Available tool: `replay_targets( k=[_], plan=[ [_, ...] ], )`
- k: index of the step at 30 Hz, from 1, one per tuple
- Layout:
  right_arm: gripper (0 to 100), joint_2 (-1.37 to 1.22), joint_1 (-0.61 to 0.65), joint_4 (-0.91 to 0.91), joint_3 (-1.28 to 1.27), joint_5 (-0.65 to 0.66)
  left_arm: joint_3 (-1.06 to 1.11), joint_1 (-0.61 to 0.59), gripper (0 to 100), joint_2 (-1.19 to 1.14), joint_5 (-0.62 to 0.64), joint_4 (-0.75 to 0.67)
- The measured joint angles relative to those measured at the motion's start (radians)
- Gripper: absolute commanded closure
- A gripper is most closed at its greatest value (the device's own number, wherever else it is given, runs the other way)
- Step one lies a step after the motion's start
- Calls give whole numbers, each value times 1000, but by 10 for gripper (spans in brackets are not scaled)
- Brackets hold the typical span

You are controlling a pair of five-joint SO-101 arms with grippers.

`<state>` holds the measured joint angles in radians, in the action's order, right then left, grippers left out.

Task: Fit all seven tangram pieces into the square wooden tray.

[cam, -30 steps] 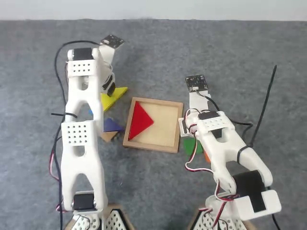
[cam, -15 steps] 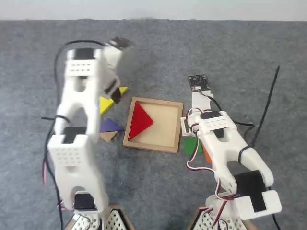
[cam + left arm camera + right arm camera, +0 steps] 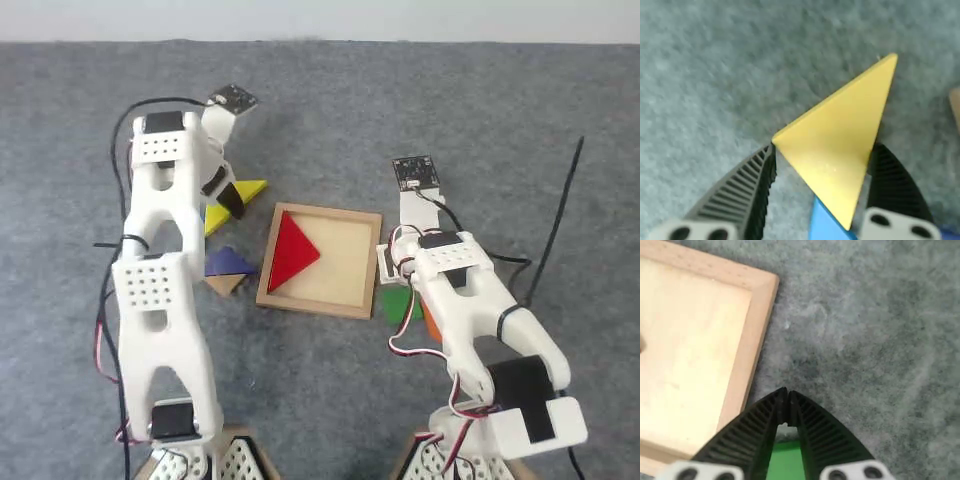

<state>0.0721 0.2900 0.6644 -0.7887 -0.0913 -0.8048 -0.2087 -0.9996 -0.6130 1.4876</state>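
Grey carpet, yellow triangle, perhaps pale wall

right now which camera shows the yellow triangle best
The left wrist view: the yellow triangle sits large in the left gripper, its edges plain. In the high view the left arm covers part of it, leaving yellow corners showing. The right wrist view faces the wooden tray corner instead.
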Motion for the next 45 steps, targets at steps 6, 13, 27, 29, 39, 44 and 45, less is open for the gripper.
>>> replay_targets(
  k=[6,13,27,29,39,44,45],
  plan=[
    [991,0,0,0,0,0,-416,-2,708,-230,-5,175],
    [991,0,0,0,0,0,-617,-2,710,-345,-11,230],
    [991,0,0,0,0,0,-634,31,747,-348,-150,235],
    [991,0,0,0,0,0,-632,31,761,-348,-155,235],
    [991,0,0,0,0,0,-632,32,803,-348,-155,238],
    [991,0,0,0,0,0,-632,48,852,-347,-160,247],
    [991,0,0,0,0,0,-632,51,855,-347,-160,247]
  ],
)
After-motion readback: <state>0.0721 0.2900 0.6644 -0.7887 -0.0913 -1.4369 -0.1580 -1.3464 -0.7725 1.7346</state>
